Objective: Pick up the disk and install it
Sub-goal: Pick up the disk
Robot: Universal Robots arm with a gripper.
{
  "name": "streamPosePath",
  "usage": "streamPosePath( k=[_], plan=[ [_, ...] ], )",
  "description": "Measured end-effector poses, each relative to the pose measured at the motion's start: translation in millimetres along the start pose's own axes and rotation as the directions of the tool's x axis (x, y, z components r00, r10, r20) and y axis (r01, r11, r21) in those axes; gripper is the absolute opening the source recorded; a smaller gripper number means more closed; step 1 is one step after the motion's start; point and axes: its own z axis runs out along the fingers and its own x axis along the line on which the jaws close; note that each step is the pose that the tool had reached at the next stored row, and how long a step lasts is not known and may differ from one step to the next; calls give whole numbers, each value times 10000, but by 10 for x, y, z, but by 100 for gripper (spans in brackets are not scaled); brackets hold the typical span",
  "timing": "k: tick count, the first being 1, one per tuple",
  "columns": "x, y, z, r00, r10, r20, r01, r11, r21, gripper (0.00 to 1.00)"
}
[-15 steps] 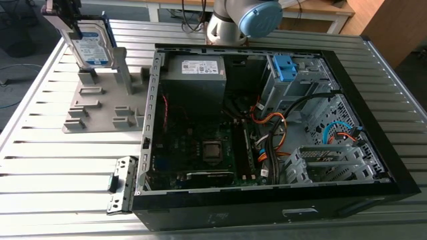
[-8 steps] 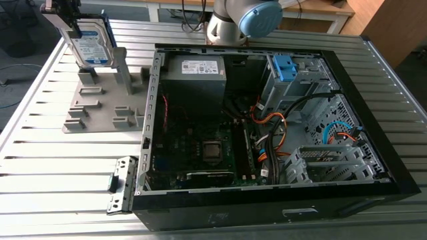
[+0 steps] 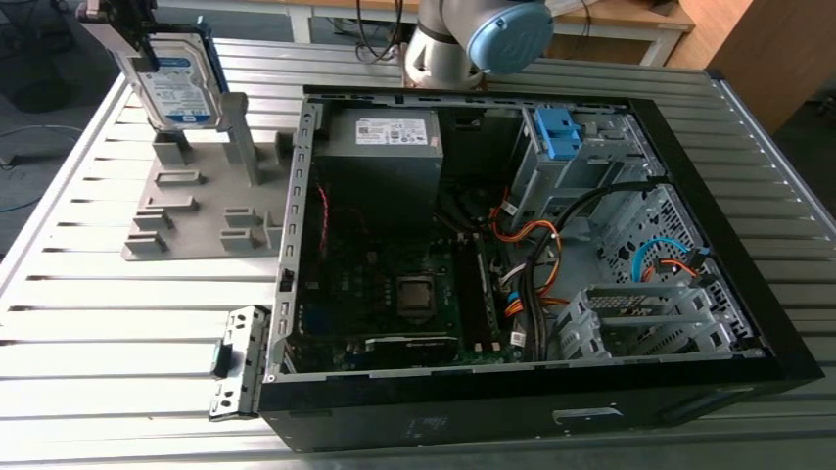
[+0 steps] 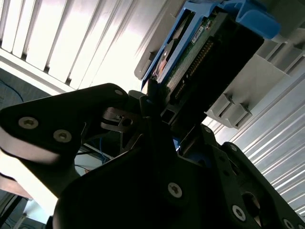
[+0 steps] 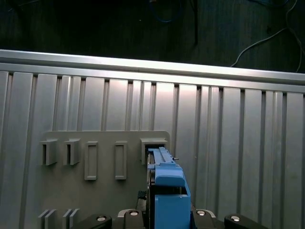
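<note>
While the tool (image 3: pixel 131 34) clamps the disk (image 3: pixel 179 86) by its upper edge | disk tilted, lower end between posts of the grey holder (image 3: pixel 196 211) on the bench (image 3: pixel 105 323) | risk: corner snags a post; narrow edge grip slips

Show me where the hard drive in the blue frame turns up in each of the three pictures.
Exterior view: the disk stands on edge, high on the exterior view's left, above the grey slotted stand.
Second wrist view: the disk is seen end-on, connector showing, beside the stand.
First wrist view: the disk shows its blue frame edge, by the stand and its end slot.
Shared landmark: the grey slotted stand.
</note>
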Motion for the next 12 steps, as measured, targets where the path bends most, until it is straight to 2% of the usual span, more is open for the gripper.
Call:
streamPosePath(
  k=[12],
  plan=[
    [-4, 2, -59, 10000, 0, 2, 0, 10000, -2, 36]
  ],
)
